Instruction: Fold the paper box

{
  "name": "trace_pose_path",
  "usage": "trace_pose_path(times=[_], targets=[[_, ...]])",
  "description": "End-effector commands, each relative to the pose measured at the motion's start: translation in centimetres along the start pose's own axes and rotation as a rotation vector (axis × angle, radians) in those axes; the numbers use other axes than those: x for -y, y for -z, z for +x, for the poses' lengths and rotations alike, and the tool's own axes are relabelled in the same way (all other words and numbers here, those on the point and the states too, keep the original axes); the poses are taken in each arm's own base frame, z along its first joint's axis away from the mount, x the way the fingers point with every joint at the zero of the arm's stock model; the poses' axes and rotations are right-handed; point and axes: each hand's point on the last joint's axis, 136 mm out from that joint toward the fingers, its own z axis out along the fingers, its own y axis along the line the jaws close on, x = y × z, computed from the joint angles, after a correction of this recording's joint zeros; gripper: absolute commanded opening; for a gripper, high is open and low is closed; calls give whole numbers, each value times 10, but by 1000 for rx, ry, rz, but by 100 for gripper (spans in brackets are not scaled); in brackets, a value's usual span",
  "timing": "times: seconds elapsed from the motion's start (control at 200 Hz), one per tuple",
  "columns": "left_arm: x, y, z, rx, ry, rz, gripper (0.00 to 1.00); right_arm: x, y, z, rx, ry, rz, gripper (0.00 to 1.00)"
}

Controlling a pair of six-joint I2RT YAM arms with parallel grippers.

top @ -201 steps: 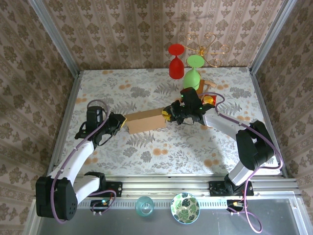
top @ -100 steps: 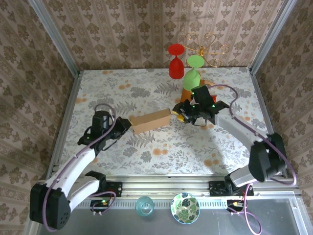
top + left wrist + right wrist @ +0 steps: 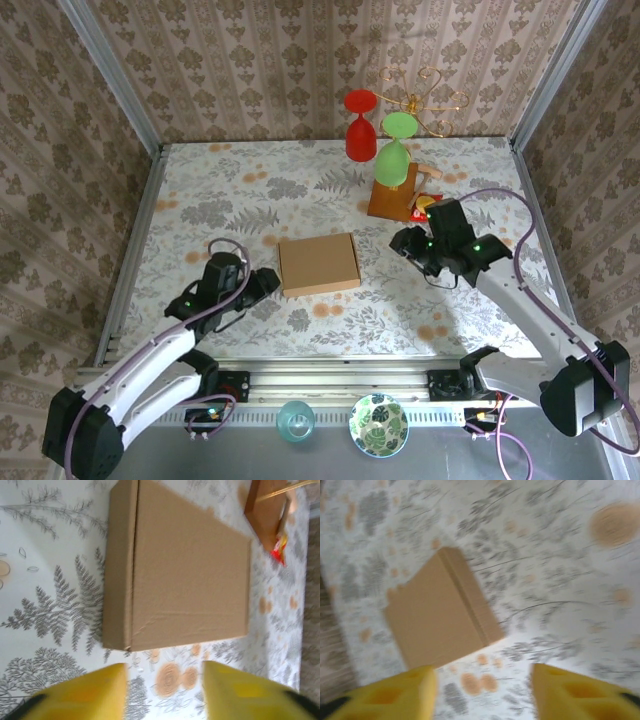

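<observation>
Tan cardboard, the paper box lies closed and flat on the table. The left gripper hangs near its left edge, jaws apart, empty. The right gripper gapes too, well off its right side, touching nothing.

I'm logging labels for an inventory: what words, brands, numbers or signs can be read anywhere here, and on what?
None can be read. The paper box is plain brown cardboard, with no print on the faces that show. The table and walls carry only leaf and flower patterns.
</observation>
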Motion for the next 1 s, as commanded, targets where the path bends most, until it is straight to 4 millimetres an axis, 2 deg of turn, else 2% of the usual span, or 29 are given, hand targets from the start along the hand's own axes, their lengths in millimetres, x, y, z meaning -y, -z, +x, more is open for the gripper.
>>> trace_pose_path(times=[0.0,0.06,0.12,0.2,0.255,0.335,0.39,0.435,0.465,0.49,0.51,0.525,0.6,0.72,0.8,0.875,0.93,0.995], targets=[[22,27,-40,107,-28,0,100,25,43,-35,178,115,205,100],[21,35,-60,125,1,5,100,30,60,-48,238,166,251,100],[25,41,-77,128,-52,36,100,29,70,-60,287,235,263,100],[11,51,-100,163,-136,-54,100,34,79,-75,346,302,293,100],[-9,60,-115,220,-209,-205,100,47,86,-89,420,301,378,100],[-58,80,-139,331,-217,-527,100,74,93,-110,542,285,517,100],[-84,91,-151,395,-235,-690,100,87,85,-119,576,308,532,100],[-96,95,-157,423,-273,-761,100,92,68,-124,616,368,491,100],[-98,91,-162,429,-344,-767,100,93,60,-128,660,393,459,100],[-98,87,-165,435,-409,-764,100,102,49,-125,675,410,458,100],[-98,84,-167,443,-456,-759,100,100,49,-130,725,419,439,100],[-97,82,-169,456,-485,-752,100,107,42,-126,726,436,443,100],[-107,67,-169,501,-538,-719,100,111,24,-125,801,512,399,100],[-120,34,-166,469,-607,-637,100,120,-8,-122,720,564,375,100],[-129,12,-165,427,-637,-618,100,118,-26,-124,717,593,321,100],[-124,-4,-173,397,-681,-583,100,115,-36,-130,716,598,296,100],[-121,-10,-183,420,-699,-569,100,106,-43,-137,716,613,261,100],[-113,-9,-201,537,-702,-541,100,95,-47,-144,753,620,209,100]])
